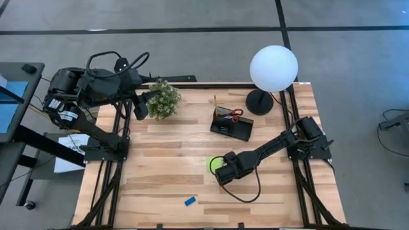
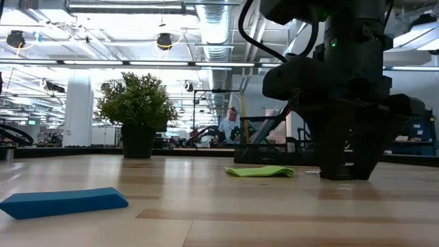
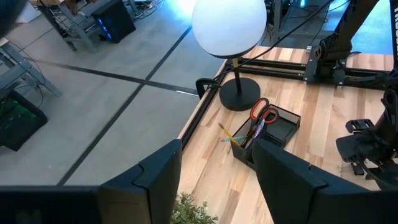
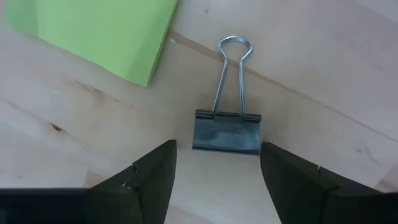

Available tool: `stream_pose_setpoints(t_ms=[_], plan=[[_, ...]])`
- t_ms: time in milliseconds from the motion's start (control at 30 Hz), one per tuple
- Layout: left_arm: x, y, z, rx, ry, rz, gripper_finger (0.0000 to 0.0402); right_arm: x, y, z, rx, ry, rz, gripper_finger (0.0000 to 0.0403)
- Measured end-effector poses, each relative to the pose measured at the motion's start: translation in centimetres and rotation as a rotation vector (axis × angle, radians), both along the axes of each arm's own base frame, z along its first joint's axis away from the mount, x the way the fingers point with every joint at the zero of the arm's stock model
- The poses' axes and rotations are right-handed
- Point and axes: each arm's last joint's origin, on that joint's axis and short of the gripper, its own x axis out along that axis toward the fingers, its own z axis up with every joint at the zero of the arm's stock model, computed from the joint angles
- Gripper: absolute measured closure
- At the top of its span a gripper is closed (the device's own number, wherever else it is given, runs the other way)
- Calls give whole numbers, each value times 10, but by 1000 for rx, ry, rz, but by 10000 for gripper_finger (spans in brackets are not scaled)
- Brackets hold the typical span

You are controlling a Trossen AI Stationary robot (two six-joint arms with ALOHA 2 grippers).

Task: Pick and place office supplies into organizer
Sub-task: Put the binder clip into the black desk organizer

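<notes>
The right pincer [image 4: 217, 171] is low over the table [image 1: 160, 191], fingers apart, with a black clip [image 4: 226, 130] between them, beside the green pad [image 4: 93, 31]. The organizer [image 1: 231, 125] stands near the lamp [image 1: 268, 73]. The left pincer [image 3: 217, 180] waits apart above the plant [image 1: 163, 99].

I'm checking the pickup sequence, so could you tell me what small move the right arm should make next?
Probably ease the open right gripper forward and down around the black binder clip, then close. The clip lies flat on the table just ahead of its fingers, beside the green sticky-note pad, not yet grasped.
</notes>
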Motion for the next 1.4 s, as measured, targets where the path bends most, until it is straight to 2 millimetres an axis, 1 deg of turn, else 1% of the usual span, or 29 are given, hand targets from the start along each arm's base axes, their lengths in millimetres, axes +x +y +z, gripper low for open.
stream_pose_setpoints(t_ms=[133,300,467,667,767,833,933,1000,1133,1267,1400], plan=[[0,0,0,0,0,0,207,1,-1,0,-20,-11,-33,186],[0,0,0,0,0,0,207,1,-1,0,-25,-11,-35,205],[0,0,0,0,0,0,207,0,-2,0,-45,-13,-72,231],[0,0,0,0,0,0,207,1,-2,0,-49,-22,-76,271],[0,0,0,0,0,0,207,2,-3,3,-66,-53,-71,274],[0,0,0,0,0,0,207,3,-7,8,-104,-73,-76,267],[0,0,0,0,-1,0,207,6,-19,26,-158,-138,-116,255],[0,0,0,0,-1,0,207,8,-32,37,-213,-181,-150,255],[0,0,0,0,-1,0,207,12,-68,55,-337,-245,-213,269],[0,0,0,0,-1,-1,207,17,-105,57,-389,-223,-208,265],[-1,0,-1,21,29,-13,207,20,-129,55,-397,-198,-206,249]])
